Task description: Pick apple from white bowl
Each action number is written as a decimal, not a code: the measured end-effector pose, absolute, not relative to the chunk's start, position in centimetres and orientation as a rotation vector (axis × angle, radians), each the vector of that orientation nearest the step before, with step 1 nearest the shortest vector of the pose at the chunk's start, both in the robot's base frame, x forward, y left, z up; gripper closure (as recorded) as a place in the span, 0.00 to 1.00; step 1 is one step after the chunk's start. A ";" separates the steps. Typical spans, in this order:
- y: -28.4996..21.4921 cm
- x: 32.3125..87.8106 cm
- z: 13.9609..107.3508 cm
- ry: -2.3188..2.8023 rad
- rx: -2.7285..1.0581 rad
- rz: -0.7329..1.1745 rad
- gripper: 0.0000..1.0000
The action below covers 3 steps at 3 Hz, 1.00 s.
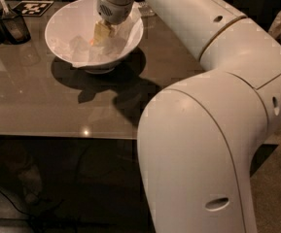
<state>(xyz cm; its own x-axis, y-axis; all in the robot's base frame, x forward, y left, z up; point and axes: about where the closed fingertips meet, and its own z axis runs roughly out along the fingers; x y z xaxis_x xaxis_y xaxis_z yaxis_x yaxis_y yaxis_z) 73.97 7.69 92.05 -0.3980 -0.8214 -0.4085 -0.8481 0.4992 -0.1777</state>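
Note:
The white bowl (pixel 69 21) stands on the glossy brown table at the far left, lined with crumpled white paper (pixel 81 50). My gripper (pixel 101 33) reaches down from the arm's wrist (pixel 114 4) into the bowl's right half, just above the paper. A small orange-red sliver of an apple (pixel 92 41) shows at the gripper's lower left. The rest of the apple is hidden behind the gripper, so I cannot tell whether it is held.
A dark cup (pixel 13 27) with a utensil in it stands left of the bowl, with a black-and-white marker tag (pixel 33 7) behind it. My own arm (pixel 213 130) fills the right side. The table's front edge (pixel 57 136) runs across the middle.

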 end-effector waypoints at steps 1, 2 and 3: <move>7.7 74.0 92.0 2.302 -1.377 0.081 0.14; 7.7 74.0 92.0 2.303 -1.377 0.081 0.00; 7.7 74.0 92.0 2.303 -1.377 0.081 0.00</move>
